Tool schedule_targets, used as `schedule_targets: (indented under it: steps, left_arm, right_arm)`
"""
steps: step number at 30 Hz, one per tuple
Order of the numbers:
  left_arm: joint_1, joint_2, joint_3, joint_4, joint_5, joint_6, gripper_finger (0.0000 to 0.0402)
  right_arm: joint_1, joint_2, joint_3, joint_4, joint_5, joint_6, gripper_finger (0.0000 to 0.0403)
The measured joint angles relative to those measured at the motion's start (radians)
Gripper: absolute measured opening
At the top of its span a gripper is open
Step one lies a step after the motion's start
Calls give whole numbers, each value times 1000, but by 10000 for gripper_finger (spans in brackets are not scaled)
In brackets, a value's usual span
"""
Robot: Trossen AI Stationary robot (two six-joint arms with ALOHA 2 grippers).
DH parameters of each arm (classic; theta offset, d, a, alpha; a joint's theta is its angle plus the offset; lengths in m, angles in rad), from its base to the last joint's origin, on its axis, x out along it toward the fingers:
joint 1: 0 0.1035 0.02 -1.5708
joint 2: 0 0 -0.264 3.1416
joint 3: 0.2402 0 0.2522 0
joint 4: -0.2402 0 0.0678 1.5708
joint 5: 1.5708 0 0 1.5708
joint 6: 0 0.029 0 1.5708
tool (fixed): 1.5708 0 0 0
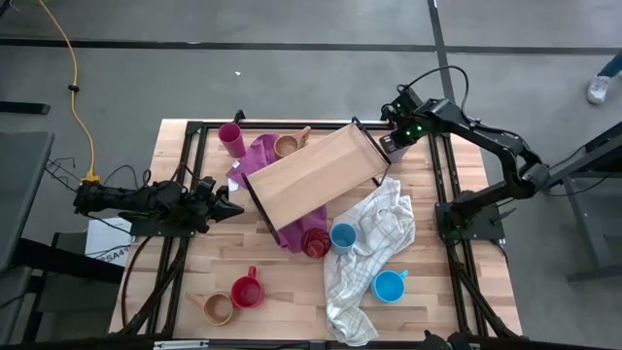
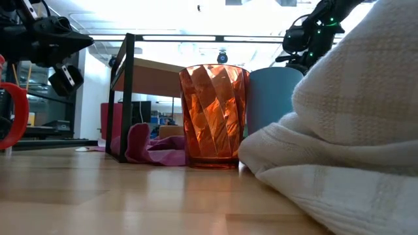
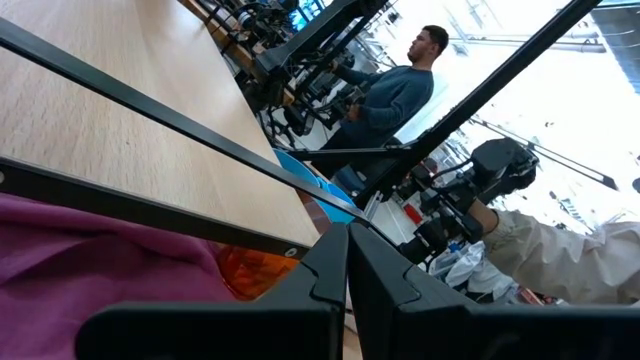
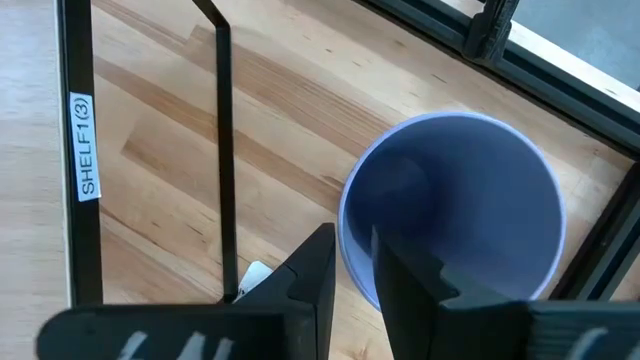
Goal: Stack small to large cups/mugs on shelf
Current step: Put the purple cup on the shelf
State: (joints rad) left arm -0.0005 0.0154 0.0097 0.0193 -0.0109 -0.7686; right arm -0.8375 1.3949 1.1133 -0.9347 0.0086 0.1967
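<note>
My right gripper (image 1: 389,144) (image 4: 352,245) hangs by the far right corner of the wooden shelf (image 1: 316,173), open at a lavender cup (image 4: 450,210). The shelf stands askew, partly over a purple cloth (image 1: 258,156). A magenta tumbler (image 1: 231,138) and a tan mug (image 1: 288,146) stand at the far side. A red faceted tumbler (image 1: 314,241) (image 2: 213,116) and a blue cup (image 1: 343,236) stand by the shelf's near corner. A blue mug (image 1: 390,286), a red mug (image 1: 246,291) and another tan mug (image 1: 218,308) stand nearer. My left gripper (image 1: 233,207) (image 3: 348,270) waits shut at the left. My right gripper has the lavender cup's rim (image 4: 345,235) between its fingers, one finger (image 4: 405,290) inside the cup and one outside. The fingers come steeply from above. The cup stays upright, mouth up; whether its base is on the table does not show.
A white checked towel (image 1: 374,253) (image 2: 353,130) lies crumpled from the shelf's right end toward the near edge, between the blue cup and the blue mug. Black frame rails (image 1: 445,194) run along the table's sides. A person shows in the room beyond, in the left wrist view.
</note>
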Motion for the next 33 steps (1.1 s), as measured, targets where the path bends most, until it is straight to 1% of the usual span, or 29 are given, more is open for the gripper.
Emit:
schedule_targets:
  steps: [17,33]
  left_arm:
    - [0,0,0,0,0,0,1]
    - [0,0,0,0,0,0,1]
  right_arm:
    - [0,0,0,-16,-10,3,62]
    - [0,0,0,-72,-13,-10,62]
